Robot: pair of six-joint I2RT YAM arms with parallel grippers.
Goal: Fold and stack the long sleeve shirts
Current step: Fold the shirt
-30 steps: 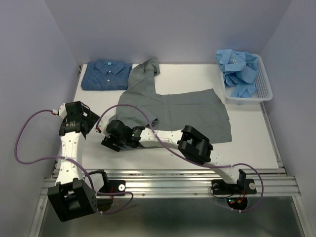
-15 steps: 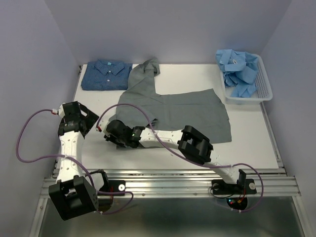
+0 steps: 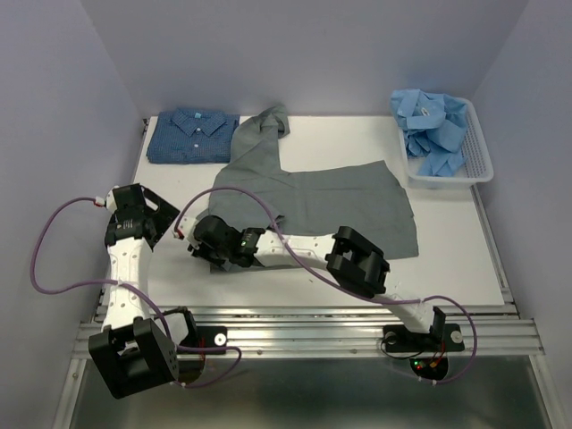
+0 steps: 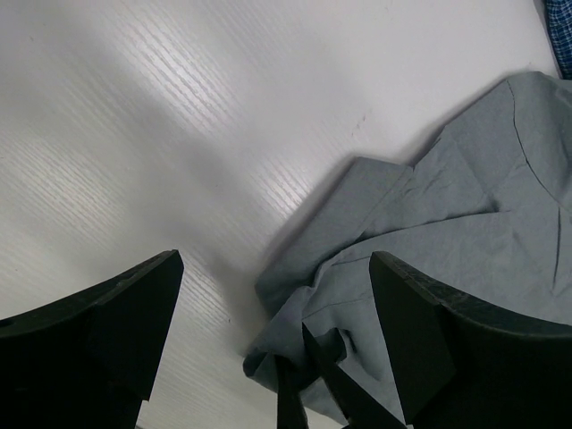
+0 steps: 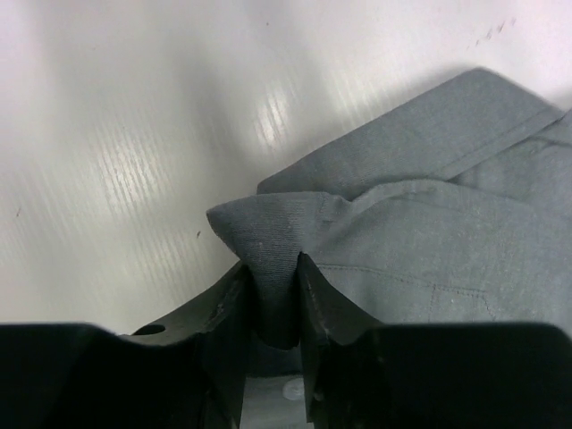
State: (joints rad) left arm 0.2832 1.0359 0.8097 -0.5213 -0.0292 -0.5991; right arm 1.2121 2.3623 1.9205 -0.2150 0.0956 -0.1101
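Two tools, two states: the right tool (image 5: 273, 299) is clamped on a small raised pinch of the grey shirt (image 3: 313, 201) at its near-left corner. The left tool (image 4: 273, 268) hangs with fingers wide apart and nothing between them, just beside that corner.

The grey shirt lies spread over the middle of the tabletop (image 3: 340, 134), one sleeve reaching the far edge beside the folded dark blue shirt (image 3: 192, 136). The light blue shirts (image 3: 433, 125) sit heaped in the white basket (image 3: 483, 159) at the far-right corner.

The pinch looks thin — a quick lift could let the cloth slip out. Pulling from one corner alone would likely skew the fold, and the trailing sleeve might drag the dark blue shirt out of shape.
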